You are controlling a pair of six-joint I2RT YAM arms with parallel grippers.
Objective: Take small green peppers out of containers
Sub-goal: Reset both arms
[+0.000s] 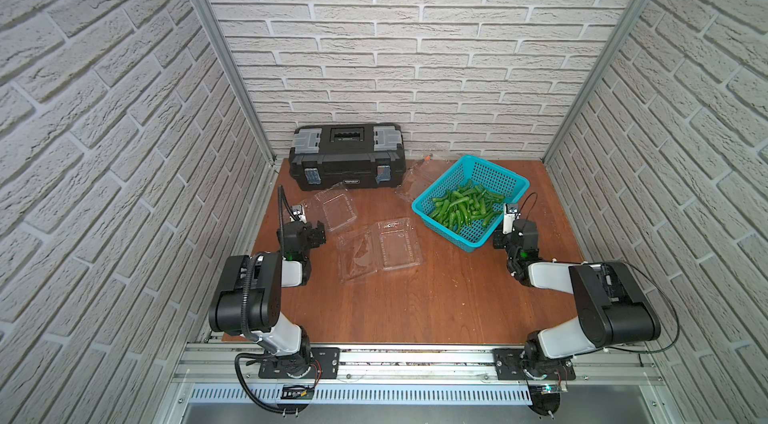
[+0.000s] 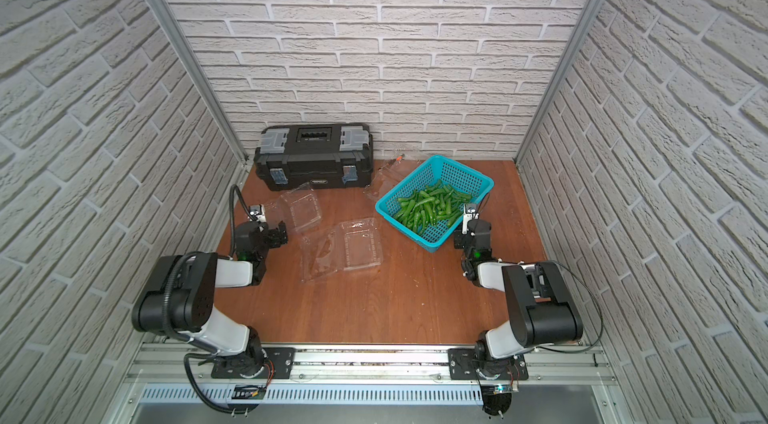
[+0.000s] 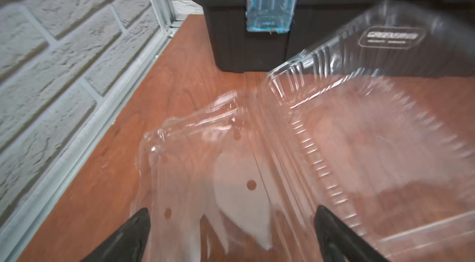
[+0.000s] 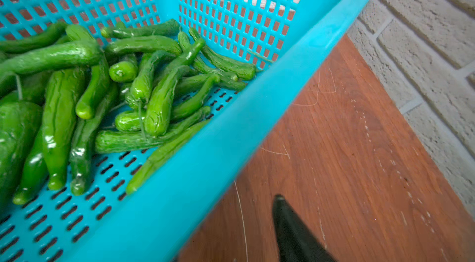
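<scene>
Small green peppers [image 1: 465,206] lie heaped in a teal perforated basket [image 1: 496,176] at the far right of a wooden table [image 1: 415,305], with a robot arm on each side inside a brick-patterned enclosure. The left container [image 1: 337,207], a clear clamshell, lies open with its lid folded back just in front of a black toolbox [image 1: 347,155] at the far left. The middle container [image 1: 397,247] lies open the same way near the table's centre. The far container [image 1: 412,182], hard to make out, sits between the toolbox and the basket. The left gripper [image 1: 318,234] hangs at the near-left edge of the left container, jaws spread wide. Its blurred wrist view shows the two dark fingertips [image 3: 136,229] set well apart on either side of the flattened lid, gripping nothing; whether they touch the plastic cannot be told. The right gripper [image 1: 500,241] sits just beside the basket's near-right wall, jaws apart. The right wrist view shows a single black finger [image 4: 295,229] over bare wood outside the basket, with a strip of table between it and the rim. The other finger is hidden behind that rim, and nothing can be seen in its grasp. Every pepper in view is inside the basket.
</scene>
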